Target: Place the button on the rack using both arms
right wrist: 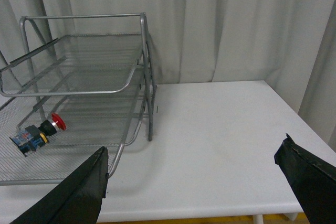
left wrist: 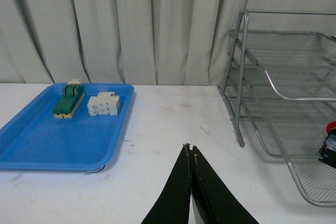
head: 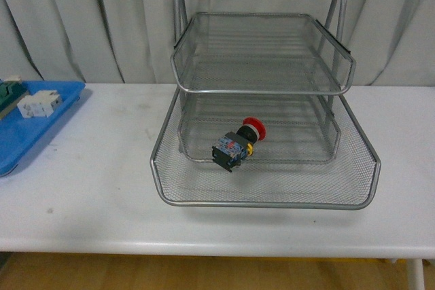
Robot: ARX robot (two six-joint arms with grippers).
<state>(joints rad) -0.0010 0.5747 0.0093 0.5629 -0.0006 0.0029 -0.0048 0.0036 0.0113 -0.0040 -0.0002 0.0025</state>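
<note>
The button, with a red cap, yellow ring and dark body, lies on its side in the pulled-out bottom tray of the silver wire rack. The right wrist view shows the button and the rack too. In the left wrist view only an edge of the button shows, inside the rack. Neither arm appears in the front view. My left gripper is shut with nothing in it, over the bare table left of the rack. My right gripper stands wide open over the table right of the rack.
A flat blue tray lies at the table's left end, holding a green-topped block and a white block. Grey curtains hang behind the white table. The table's right edge is close to my right gripper.
</note>
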